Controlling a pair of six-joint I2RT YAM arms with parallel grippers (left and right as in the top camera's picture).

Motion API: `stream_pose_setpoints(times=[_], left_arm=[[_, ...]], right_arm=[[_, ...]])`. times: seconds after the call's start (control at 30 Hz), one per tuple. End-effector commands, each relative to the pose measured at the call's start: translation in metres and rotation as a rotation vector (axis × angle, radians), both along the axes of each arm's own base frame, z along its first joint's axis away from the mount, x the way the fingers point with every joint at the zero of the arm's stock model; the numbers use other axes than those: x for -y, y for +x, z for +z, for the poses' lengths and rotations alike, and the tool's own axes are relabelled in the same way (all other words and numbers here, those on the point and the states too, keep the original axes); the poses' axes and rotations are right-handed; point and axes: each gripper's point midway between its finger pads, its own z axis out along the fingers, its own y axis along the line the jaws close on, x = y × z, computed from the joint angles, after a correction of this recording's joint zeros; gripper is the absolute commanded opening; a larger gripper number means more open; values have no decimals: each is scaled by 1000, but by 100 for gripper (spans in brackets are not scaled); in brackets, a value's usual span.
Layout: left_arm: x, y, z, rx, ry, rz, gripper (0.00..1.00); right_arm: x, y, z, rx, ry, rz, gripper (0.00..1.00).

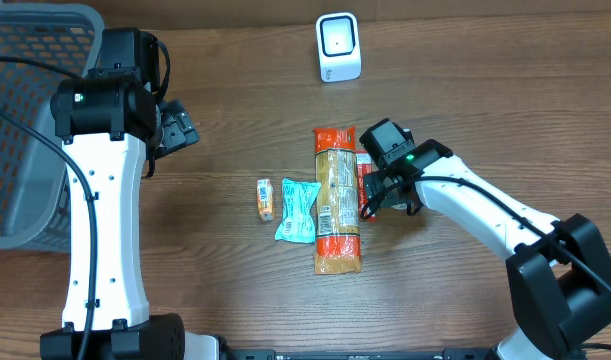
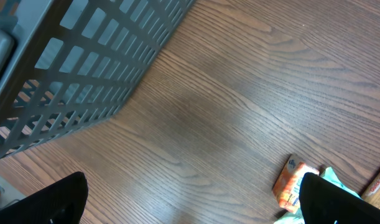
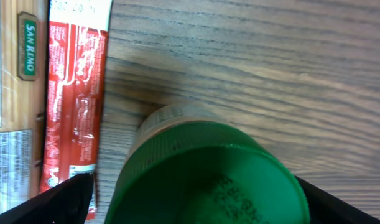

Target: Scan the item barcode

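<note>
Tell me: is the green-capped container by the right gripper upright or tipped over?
Upright, it seems: the right wrist view looks down onto its round green cap.

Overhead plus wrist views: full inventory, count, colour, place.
barcode scanner: 1, white, far centre of table
basket: 1, grey, far left
pasta pack: 1, orange, centre
sachet: 1, red, along the pasta pack's right side
packet: 1, teal, left of the pasta pack
small box: 1, orange, left of the packet
green-lidded jar: 1, under right tool
table: 1, brown wood
left tool: open, empty, by basket
right tool: open, over jar
</note>
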Motion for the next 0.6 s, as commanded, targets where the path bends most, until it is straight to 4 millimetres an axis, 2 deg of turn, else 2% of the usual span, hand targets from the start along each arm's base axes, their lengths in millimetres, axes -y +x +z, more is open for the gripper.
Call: stream_pose_setpoints(times=[0.0,0.17,0.33,0.57], left_arm=[[-3,1,-1,-12,17,-10,100],[-3,1,-1,-12,17,-10,100],[-3,1,-1,-12,17,-10,99],[-3,1,-1,-12,17,-10,100]], right_arm=[[5,3,-3,-35,78,-71,100],[26,10,-5,-70,133,-129,100],[11,2,-5,-130,218,-28,98],[12,2,-6,-116,186,-20,98]])
